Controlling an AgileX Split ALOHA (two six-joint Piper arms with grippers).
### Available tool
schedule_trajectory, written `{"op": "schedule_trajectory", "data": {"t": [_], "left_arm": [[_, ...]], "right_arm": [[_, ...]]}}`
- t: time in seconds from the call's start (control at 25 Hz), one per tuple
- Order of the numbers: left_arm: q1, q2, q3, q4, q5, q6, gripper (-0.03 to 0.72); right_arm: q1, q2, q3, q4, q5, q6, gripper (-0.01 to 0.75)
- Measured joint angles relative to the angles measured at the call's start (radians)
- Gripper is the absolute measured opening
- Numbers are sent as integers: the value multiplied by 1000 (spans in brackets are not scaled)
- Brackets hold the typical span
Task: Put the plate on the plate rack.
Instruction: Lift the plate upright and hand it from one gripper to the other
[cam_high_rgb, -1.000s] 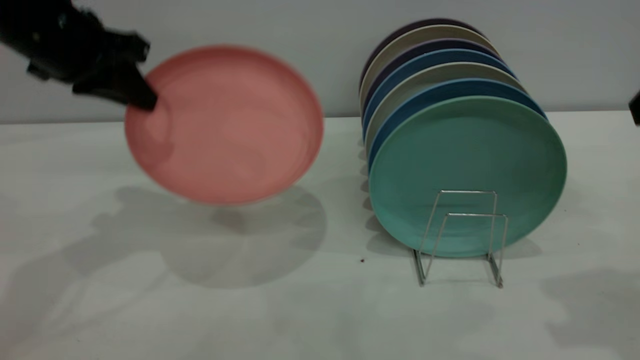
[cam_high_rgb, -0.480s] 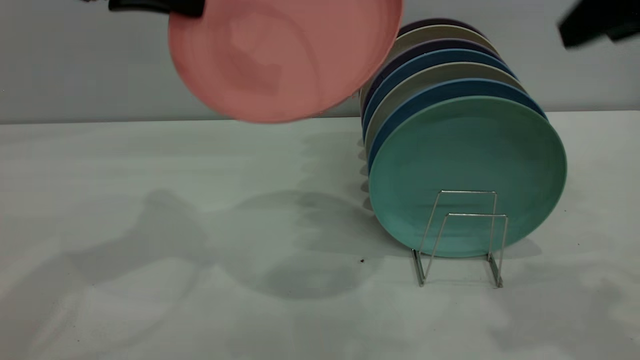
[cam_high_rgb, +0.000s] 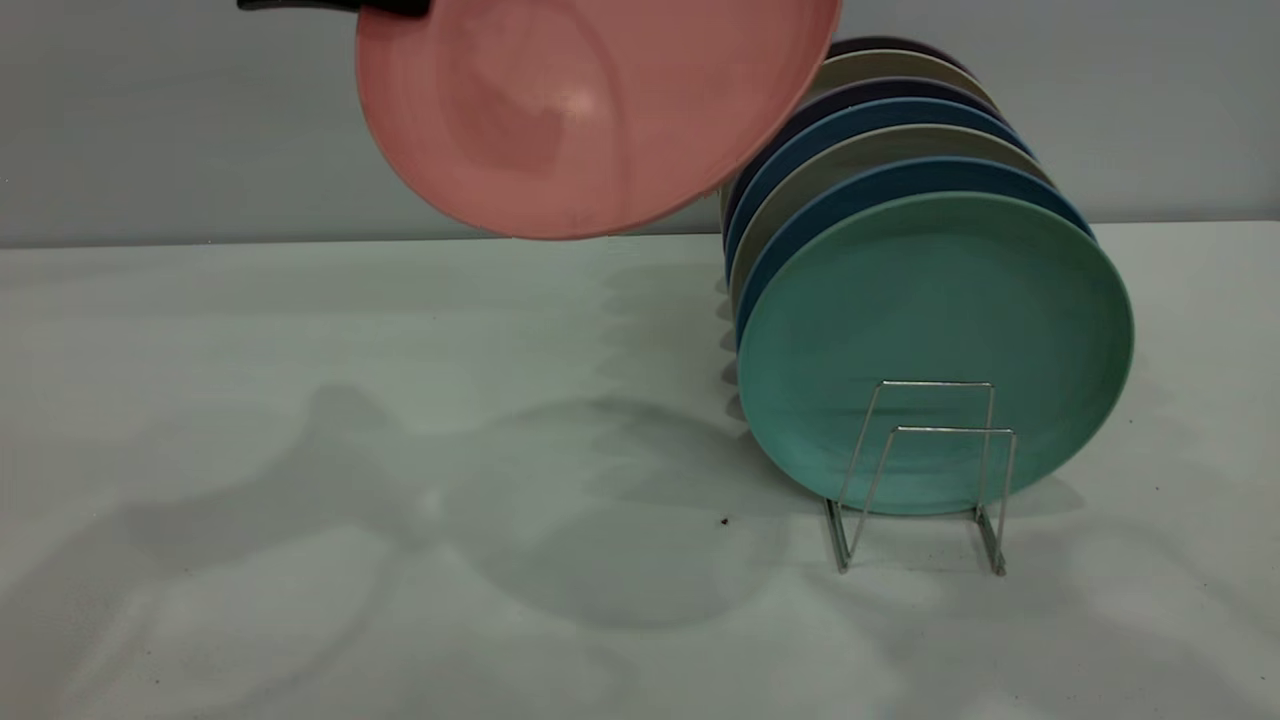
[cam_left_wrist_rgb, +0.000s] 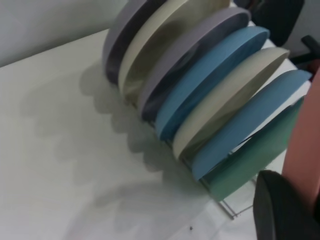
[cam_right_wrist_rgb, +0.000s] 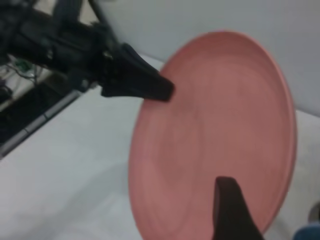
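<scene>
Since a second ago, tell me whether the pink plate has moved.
Yes. The plate, held by the left gripper, has risen off the table and shifted toward the plate rack, now overlapping its rear plates.

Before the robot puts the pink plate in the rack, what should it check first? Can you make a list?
1. Left gripper has the plate by its rim: ok.
2. Plate is lifted off the table: ok.
3. Plate rack has free wire loops in front of the teal-green plate: ok.
4. Plate is lined up over that free slot: not ok, it hangs up and to the left of the rack.
5. Right gripper is near the plate; whether it touches it: cannot tell.
</scene>
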Motion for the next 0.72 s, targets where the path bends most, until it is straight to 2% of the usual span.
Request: {"op": "schedule_trajectory", "data": {"t": [0.28,0.56,0.72], "left_arm": [[-7,0,0,-27,26,22,18],[-103,0,28,37,-68,-4,18],[-117,0,28,43,-76,-19,18]], "right_arm": [[0,44,0,-67,-25,37,430],[0,46,0,-165,-48,91,430],[-24,46,1,-241,-40,145,430]]}}
